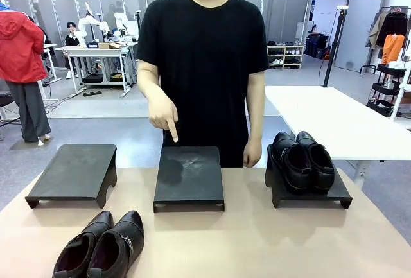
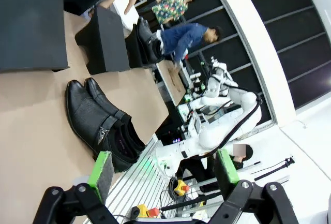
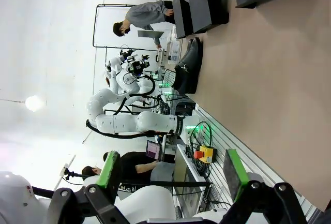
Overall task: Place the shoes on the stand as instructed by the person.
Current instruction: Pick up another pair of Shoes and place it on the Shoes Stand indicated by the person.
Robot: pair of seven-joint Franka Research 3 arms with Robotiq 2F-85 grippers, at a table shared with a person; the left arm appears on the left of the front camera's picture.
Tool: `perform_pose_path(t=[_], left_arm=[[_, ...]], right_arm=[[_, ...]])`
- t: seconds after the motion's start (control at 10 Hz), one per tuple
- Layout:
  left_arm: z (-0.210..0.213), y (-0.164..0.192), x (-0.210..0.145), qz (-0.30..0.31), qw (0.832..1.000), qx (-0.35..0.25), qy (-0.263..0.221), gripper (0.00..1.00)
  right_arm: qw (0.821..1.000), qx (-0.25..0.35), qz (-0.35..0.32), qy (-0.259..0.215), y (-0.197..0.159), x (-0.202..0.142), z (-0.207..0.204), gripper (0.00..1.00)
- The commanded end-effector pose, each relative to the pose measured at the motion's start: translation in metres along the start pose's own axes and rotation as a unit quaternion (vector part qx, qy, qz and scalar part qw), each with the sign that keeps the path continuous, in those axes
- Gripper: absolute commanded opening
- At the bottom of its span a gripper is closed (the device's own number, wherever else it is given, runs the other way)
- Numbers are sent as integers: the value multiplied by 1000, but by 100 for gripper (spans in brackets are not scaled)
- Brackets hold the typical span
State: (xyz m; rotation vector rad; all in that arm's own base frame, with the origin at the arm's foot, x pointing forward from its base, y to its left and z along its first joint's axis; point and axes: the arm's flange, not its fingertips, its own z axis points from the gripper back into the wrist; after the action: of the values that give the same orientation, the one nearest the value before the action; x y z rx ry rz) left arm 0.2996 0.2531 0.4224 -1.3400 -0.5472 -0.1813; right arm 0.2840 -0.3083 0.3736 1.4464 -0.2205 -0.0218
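Resting side by side on the near left of the bench [image 1: 257,239], toes pointing away toward the person, the buckle-strap pair [image 1: 99,246] is not yet on a stand. The other pair [image 1: 302,160] already sits on the right stand [image 1: 308,194]. The person's hand [image 1: 164,116] points a finger down at the bare middle stand [image 1: 189,175], so that looks like the target; the left stand [image 1: 74,172] is also bare. The left end effector [image 2: 163,168] hangs with fingers spread and holding nothing, and the buckled shoes lie near it, ahead of its left pad. A good grasp would probably take one shoe across the heel collar and keep it level. The right end effector [image 3: 173,171], likewise spread and holding nothing, is well apart from the pair.
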Motion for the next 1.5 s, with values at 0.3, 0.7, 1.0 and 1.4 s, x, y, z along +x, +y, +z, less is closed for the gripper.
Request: perform_pose_path(t=[0.3,0.7,1.0,1.4], left_arm=[[-95,-81,-1,28,984,144,98,100],[-170,-124,-15,17,966,223,128,100],[-229,-135,-31,8,942,278,188,100],[-297,-131,-70,1,900,365,238,100]], right_arm=[[1000,-10,-3,2,2,-4,-4,100],[1000,-10,-3,2,2,-4,-4,100],[1000,-10,-3,2,2,-4,-4,100],[1000,-10,-3,2,2,-4,-4,100]])
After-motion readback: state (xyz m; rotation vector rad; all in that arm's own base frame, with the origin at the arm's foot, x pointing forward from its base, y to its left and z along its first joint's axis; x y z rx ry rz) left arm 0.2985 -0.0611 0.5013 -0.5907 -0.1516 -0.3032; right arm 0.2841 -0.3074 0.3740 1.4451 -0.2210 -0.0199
